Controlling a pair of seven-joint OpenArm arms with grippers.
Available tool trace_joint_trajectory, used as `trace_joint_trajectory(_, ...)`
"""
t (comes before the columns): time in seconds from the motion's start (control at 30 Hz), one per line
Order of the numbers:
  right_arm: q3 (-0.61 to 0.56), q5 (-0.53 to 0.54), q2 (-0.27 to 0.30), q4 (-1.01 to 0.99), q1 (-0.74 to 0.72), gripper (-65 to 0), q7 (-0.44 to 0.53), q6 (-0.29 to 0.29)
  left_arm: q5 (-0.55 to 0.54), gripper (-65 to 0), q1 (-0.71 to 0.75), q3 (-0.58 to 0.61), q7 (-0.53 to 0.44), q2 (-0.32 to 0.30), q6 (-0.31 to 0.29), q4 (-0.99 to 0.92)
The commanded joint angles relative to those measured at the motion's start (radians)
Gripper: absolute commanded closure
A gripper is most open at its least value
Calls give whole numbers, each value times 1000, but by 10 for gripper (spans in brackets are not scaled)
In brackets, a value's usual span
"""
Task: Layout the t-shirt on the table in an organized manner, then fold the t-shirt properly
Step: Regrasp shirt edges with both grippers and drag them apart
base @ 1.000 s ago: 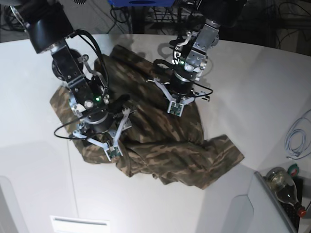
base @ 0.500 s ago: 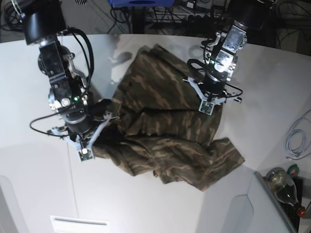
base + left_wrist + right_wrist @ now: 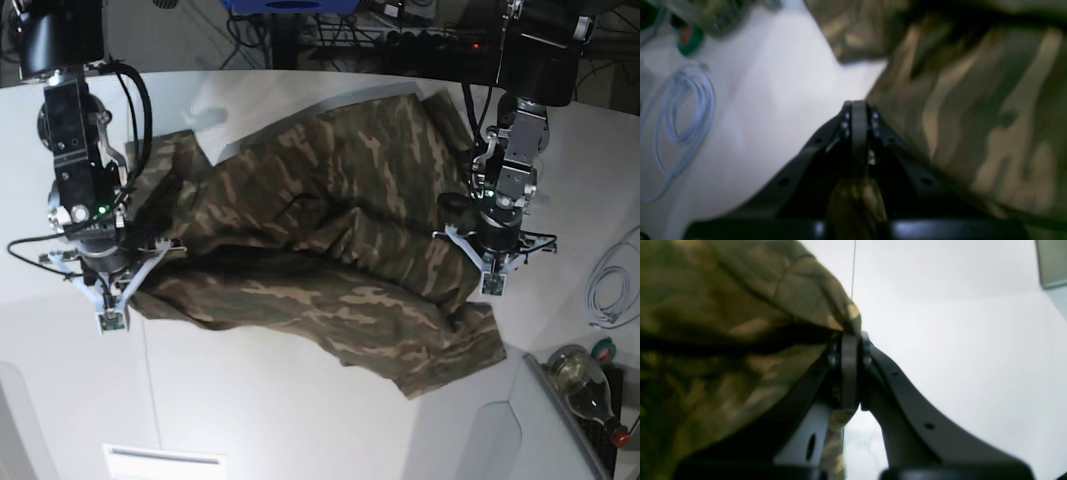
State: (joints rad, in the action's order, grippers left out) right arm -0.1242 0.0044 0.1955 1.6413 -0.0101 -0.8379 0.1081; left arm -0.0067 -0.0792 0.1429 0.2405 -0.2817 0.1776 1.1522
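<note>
While a coiled cable (image 3: 608,285) and bottle (image 3: 588,385) sit near the bench's (image 3: 270,420) edge | camouflage t-shirt (image 3: 370,235) stretched, creased | both fingers (image 3: 857,133) (image 3: 851,370) clamped on cloth

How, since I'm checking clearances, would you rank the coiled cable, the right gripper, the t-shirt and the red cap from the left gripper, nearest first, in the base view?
1. T-shirt: at its fingertips
2. Coiled cable: view's right edge
3. Red cap: lower right
4. Right gripper: far left
</note>
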Motion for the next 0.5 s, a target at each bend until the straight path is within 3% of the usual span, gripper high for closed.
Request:
trace_joint_trajectory(0.0,5,-8,12,14,-11,-5,9,3,6,0,15,-1,12,9,3,84)
trace_joint_trajectory(0.1,7,-8,14,12,8,-5,-1,3,7,0,97,11,102,77,-2,245)
trace_joint_trajectory(0.2,7,-8,14,9,20,-5,-5,6,27,0,167,87,121,151,-3,283)
trace_joint_trajectory(0.37,97,-8,14,-89,26,-5,-25,5,86,0,183,249,119,160,0,133)
trace_joint_trajectory(0.47,119,-8,15,-151,28,-5,-39,5,135,0,181,222,125,149,1,78)
